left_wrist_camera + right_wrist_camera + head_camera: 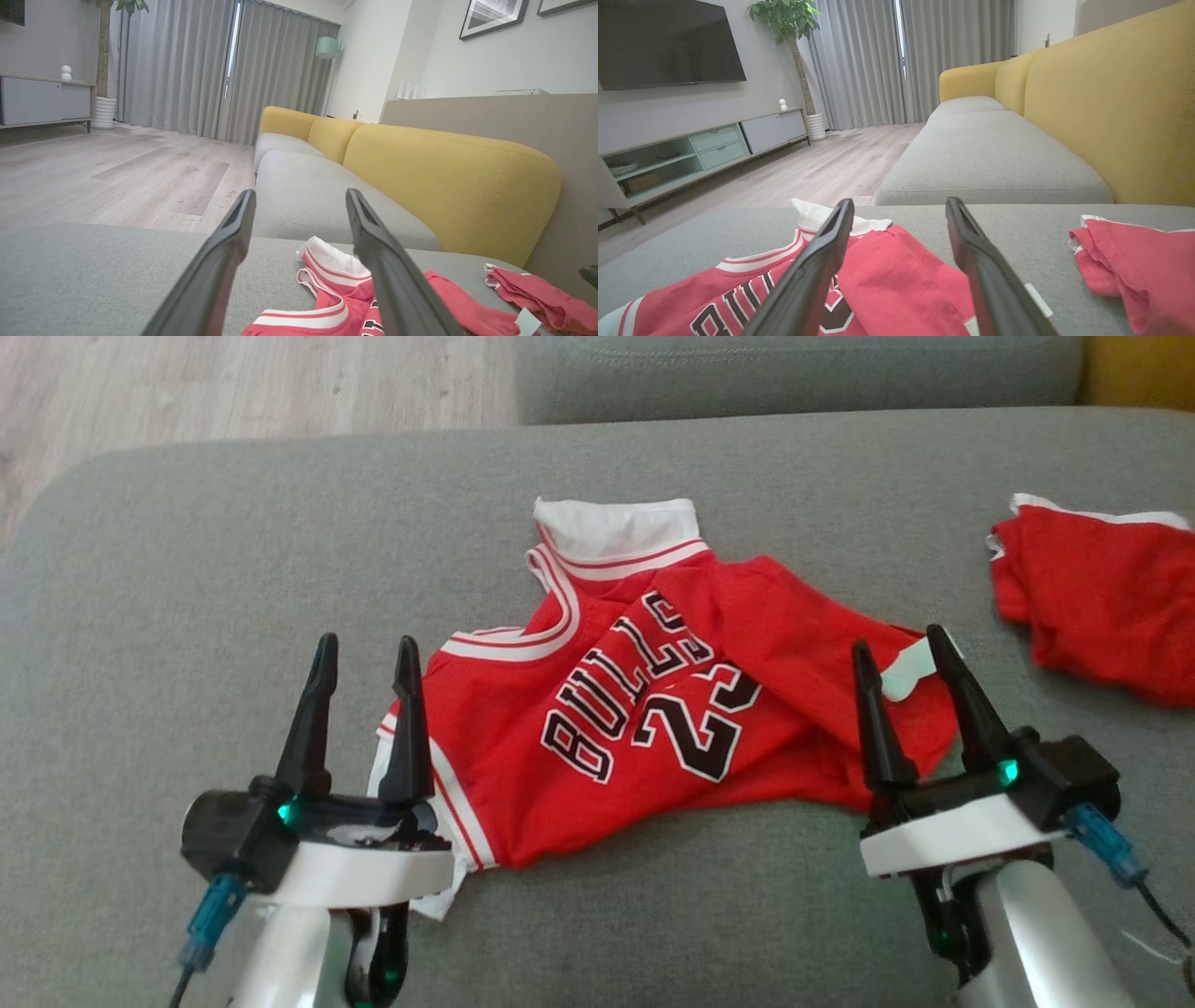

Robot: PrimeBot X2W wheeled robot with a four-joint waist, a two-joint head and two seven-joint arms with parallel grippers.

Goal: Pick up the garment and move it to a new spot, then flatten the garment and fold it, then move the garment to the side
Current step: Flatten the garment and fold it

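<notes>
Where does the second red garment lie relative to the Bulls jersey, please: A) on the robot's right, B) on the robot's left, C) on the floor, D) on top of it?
A: the second red garment lies on the grey sofa seat to the right of the Bulls jersey, apart from it.

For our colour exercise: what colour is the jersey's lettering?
Lettering black, outlined white; best in head view.
</notes>
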